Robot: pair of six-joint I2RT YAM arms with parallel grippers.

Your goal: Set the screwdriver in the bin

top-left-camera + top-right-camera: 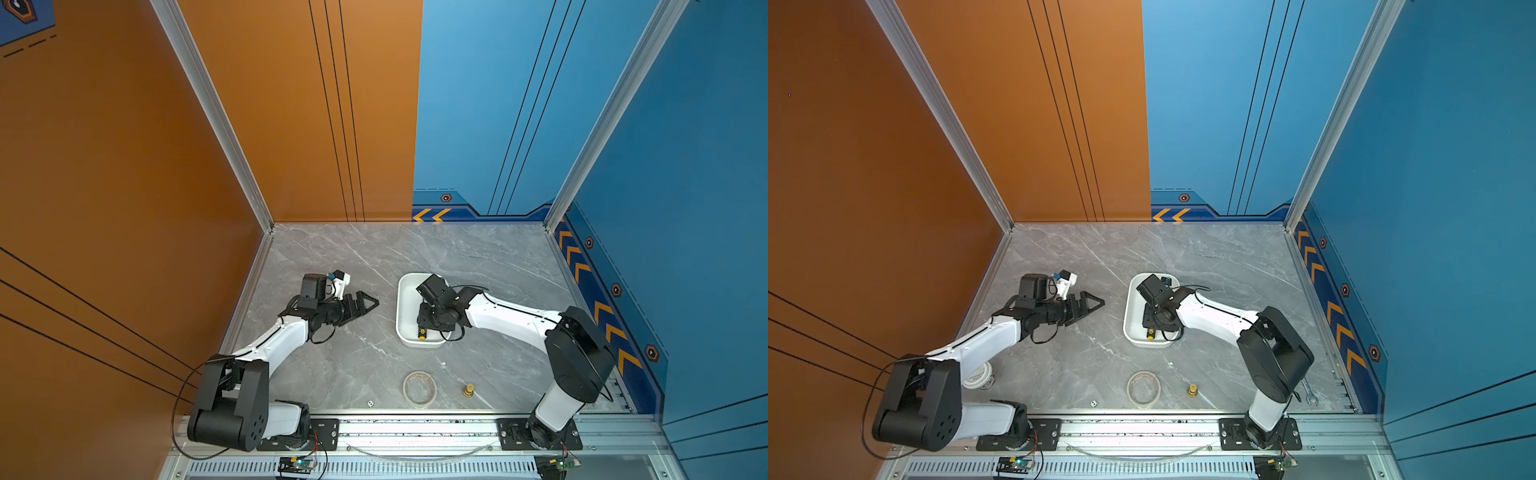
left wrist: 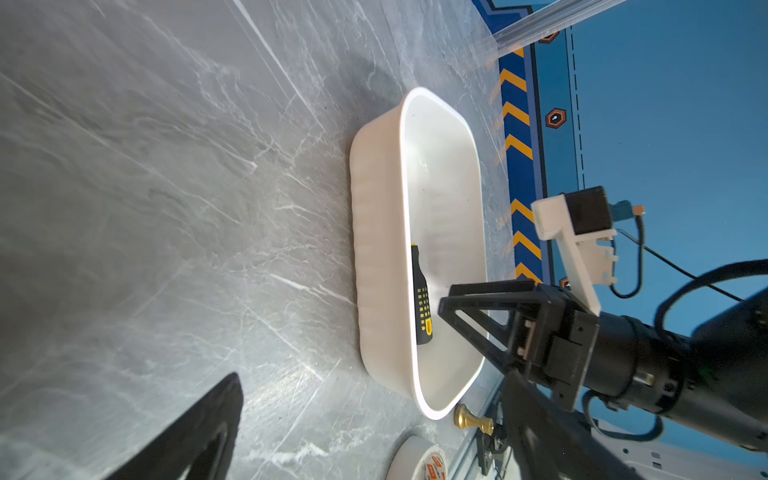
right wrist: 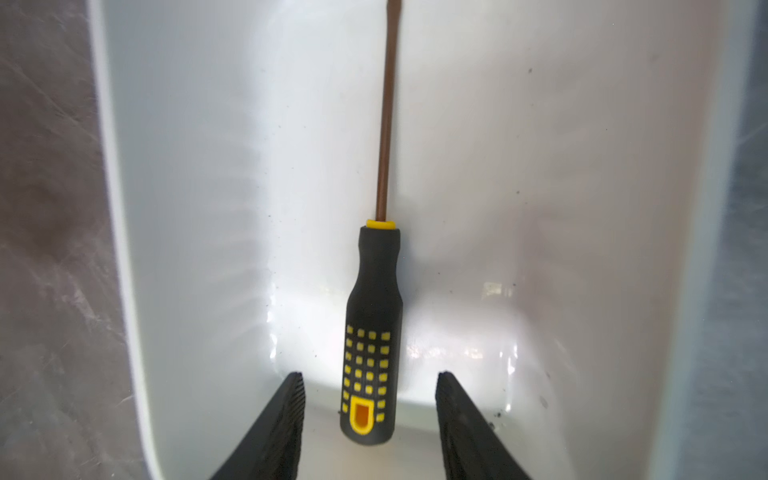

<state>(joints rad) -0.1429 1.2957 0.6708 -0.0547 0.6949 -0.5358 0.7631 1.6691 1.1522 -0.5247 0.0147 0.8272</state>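
**A:** Fig. key, pls: where was the slim screwdriver (image 3: 376,291) w/ the matte black, yellow-dotted handle shown?

**B:** It was shown lying inside the shallow, glossy white plastic bin (image 2: 374,257), apparently on the floor, butt end close to the near end wall. It was gripped by nothing.

**A:** And the tool's state?

**B:** The black parallel-fingered right gripper (image 3: 370,376) was seen w/ its jaws apart. One tapered, ribbed finger (image 3: 274,428) was set either side of the handle, w/ a gap on both sides. The black left gripper (image 1: 374,303) was held well apart from the bin, over the grey marble-patterned tabletop (image 1: 478,257). In the left wrist view its fingers appeared spread too, though one was blurred.

**A:** Key relation for the next move?

**B:** The long axis was aligned w/ the bin's length & w/ the right gripper's line of reach. The handle lay nearest the fingertips; the thin brownish metal shaft was pointed straight away. The right arm was by far the nearer. The placing was judged done, i.e. only a withdrawal seemed needed. As the handle was bracketed, a straight lift or pull-back would be called for, no sideways sweep.

**A:** Handling notes?

**B:** Round handle on a smooth, round-cornered tray: rolling was judged likely if nudged. The bin's outer wall was ribbed.
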